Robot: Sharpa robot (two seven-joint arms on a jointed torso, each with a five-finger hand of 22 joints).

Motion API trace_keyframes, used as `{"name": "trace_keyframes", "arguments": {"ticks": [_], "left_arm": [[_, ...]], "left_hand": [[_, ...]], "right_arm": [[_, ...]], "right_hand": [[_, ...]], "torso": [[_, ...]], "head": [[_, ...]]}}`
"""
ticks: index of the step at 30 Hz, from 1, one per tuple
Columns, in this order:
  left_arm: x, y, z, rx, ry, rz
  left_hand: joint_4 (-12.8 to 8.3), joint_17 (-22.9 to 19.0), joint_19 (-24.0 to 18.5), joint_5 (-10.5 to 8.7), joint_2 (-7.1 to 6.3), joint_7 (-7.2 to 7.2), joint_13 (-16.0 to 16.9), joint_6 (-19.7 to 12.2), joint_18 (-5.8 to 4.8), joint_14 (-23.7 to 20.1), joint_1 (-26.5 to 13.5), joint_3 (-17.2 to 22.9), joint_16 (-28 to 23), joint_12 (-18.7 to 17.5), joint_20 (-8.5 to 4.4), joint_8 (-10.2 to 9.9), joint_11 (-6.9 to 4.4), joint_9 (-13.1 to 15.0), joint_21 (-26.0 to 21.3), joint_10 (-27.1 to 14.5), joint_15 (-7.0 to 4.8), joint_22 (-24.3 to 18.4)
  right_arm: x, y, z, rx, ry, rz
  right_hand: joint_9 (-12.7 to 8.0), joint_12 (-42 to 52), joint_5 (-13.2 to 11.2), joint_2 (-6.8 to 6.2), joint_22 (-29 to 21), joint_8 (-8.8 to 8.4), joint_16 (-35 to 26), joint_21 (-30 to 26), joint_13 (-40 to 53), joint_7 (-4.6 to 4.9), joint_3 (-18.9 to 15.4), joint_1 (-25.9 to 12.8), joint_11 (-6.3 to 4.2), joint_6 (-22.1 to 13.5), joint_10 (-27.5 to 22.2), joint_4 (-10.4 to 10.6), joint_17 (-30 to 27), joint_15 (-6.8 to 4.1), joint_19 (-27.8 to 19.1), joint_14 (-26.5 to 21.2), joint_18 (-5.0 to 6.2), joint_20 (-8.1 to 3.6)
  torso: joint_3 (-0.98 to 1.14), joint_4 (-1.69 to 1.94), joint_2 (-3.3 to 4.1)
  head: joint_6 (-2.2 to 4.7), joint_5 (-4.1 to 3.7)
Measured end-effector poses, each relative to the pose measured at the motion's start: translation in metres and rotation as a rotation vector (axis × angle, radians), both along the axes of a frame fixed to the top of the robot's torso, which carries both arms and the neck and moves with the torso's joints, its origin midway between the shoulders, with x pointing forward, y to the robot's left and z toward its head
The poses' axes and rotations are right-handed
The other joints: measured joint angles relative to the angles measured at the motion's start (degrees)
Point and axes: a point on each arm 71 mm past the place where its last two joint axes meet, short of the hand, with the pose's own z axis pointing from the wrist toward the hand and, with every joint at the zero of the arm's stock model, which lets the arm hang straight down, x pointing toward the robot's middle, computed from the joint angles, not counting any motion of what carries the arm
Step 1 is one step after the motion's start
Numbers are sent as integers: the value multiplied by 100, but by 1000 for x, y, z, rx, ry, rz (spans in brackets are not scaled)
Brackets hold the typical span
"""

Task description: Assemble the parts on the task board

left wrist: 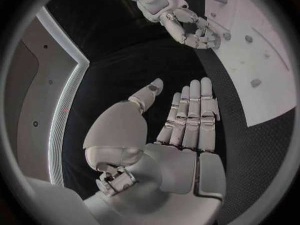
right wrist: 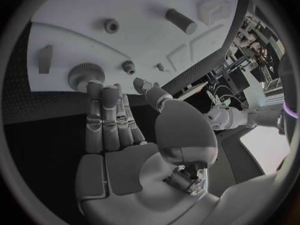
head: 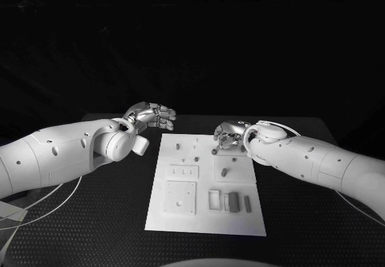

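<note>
The white task board lies lengthwise in the middle of the black table, with small grey parts on it. My right hand hovers over the board's far right corner, fingers stretched out and holding nothing. Its fingertips are just short of a round knurled part, beside a small gear and a dark cylinder. My left hand hangs off the board's far left corner, flat, with its fingers straight and the thumb apart, holding nothing. The board lies nearer and to its right.
Nearer on the board sit a square plate, a small rectangular block and several upright grey blocks. Small pegs dot the far half. Black table spreads on both sides. White cables trail at the near left.
</note>
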Motion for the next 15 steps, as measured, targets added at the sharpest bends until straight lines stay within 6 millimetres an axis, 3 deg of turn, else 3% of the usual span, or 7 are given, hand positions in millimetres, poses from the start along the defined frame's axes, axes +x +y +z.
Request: {"name": "trace_keyframes", "arguments": {"ticks": [4,10,15], "left_arm": [[-1,-2,4,-4,-6,-9],[-4,-5,10,-12,-15,-22],[-6,-2,13,-14,-18,-21]], "left_hand": [[0,4,0,0,0,0,0,0,-5,0,0,0,0,-3,0,0,0,0,0,0,0,5],[0,11,0,0,-17,0,0,0,-15,0,-17,0,0,-3,0,0,0,0,0,0,0,5],[0,15,0,0,-23,0,0,0,-37,0,-23,0,0,-4,0,0,0,0,-3,0,0,4]], "right_arm": [[0,0,-2,-24,-12,-6],[0,0,-4,-50,-31,-15],[-9,6,-2,-48,-37,14]], "right_hand": [[6,0,0,-35,0,-37,94,115,59,-7,0,-35,-61,7,140,0,14,-41,29,41,-3,-13],[15,3,0,-34,0,-37,128,160,75,-10,0,-35,-62,11,141,0,14,-41,31,41,-4,-11],[33,112,0,-92,0,-37,184,248,201,16,17,-93,-122,68,324,16,12,-53,16,48,-4,-26]], "torso": [[-10,31,51],[-31,96,151],[-51,139,225]], "head": [[41,-32],[98,-66],[125,-82]]}}
